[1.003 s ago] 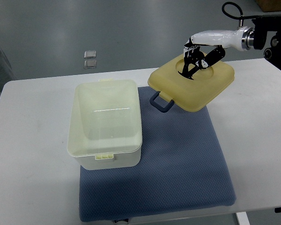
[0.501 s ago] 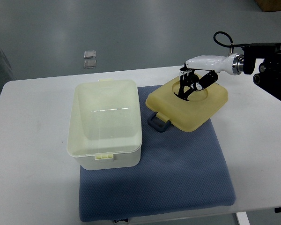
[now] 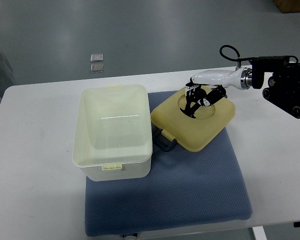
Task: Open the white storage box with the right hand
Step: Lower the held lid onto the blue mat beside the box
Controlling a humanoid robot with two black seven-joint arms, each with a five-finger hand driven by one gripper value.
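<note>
Now right hand, fingers pinching yellow lid, is lowering it onto blue mat beside open white storage box; opening is looking nearly complete.

Lid on mat, right of box

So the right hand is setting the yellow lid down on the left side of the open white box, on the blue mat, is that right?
Not quite. The top view shows the right hand with the yellow lid on the right side of the open white box, not the left. It is over the blue mat, as you said.
</note>
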